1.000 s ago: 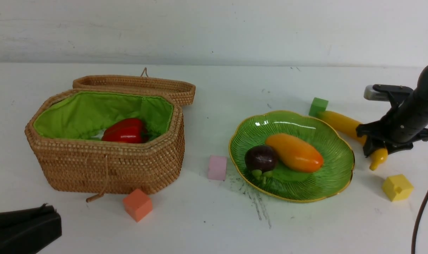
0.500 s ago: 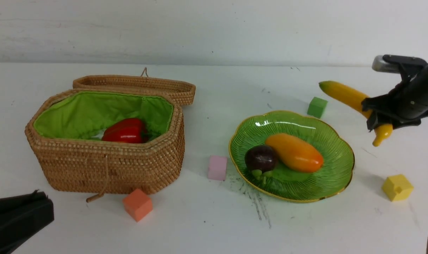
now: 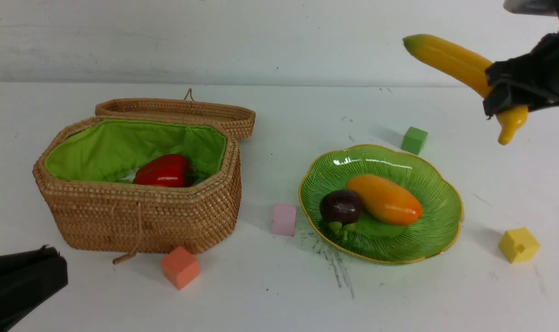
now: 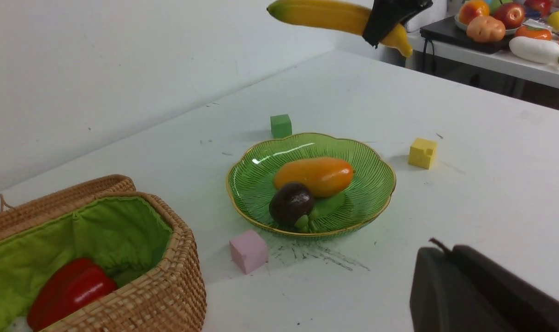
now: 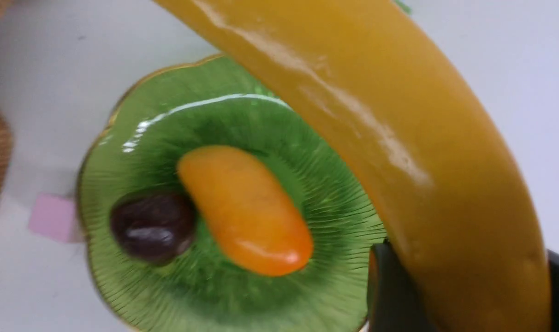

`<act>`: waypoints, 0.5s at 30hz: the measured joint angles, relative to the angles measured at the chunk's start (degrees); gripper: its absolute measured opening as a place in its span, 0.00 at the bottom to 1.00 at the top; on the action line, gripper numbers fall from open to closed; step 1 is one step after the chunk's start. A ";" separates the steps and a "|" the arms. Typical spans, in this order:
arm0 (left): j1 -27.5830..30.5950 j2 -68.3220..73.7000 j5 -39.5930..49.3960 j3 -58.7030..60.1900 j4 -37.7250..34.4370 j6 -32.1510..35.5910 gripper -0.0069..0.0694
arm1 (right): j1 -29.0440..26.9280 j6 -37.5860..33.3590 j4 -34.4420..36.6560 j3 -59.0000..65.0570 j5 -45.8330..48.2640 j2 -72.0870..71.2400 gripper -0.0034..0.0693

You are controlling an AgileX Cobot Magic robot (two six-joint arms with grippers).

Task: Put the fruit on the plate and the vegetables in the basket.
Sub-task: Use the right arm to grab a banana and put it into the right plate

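My white table (image 3: 270, 295) is stretching back to a plain white wall (image 3: 215, 41), which is meeting it in a straight seam. Dark scuff marks (image 3: 335, 265) are showing on the tabletop near its front edge, with smaller specks farther back. Even, soft light is casting only faint shadows. In my left wrist view, a second white table (image 4: 533, 69) is standing beyond the far corner, carrying a dark tray (image 4: 450, 30) and assorted toy produce (image 4: 501, 18); a black cable (image 4: 429, 48) is hanging beside it.
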 joint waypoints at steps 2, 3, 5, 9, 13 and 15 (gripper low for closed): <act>0.00 0.00 -0.13 0.00 0.29 0.00 0.11 | 1.73 0.00 0.05 0.00 0.61 -0.45 0.49; 0.00 0.00 -0.25 0.00 0.69 0.00 0.11 | 4.69 0.00 0.05 0.00 1.34 -0.54 0.49; 0.00 0.00 -0.25 0.00 1.01 0.00 0.11 | 7.18 0.00 0.05 0.18 1.15 0.20 0.49; 0.00 0.00 -0.25 0.00 1.09 0.00 0.11 | 10.24 0.00 -2.22 1.29 -1.59 4.07 0.49; 0.00 0.00 0.49 0.00 1.13 0.00 0.12 | 10.10 3.86 -10.22 1.57 -5.31 9.95 0.49; 0.00 0.00 0.92 0.00 1.13 0.00 0.12 | 9.80 6.90 -13.83 1.64 -6.95 13.01 0.49</act>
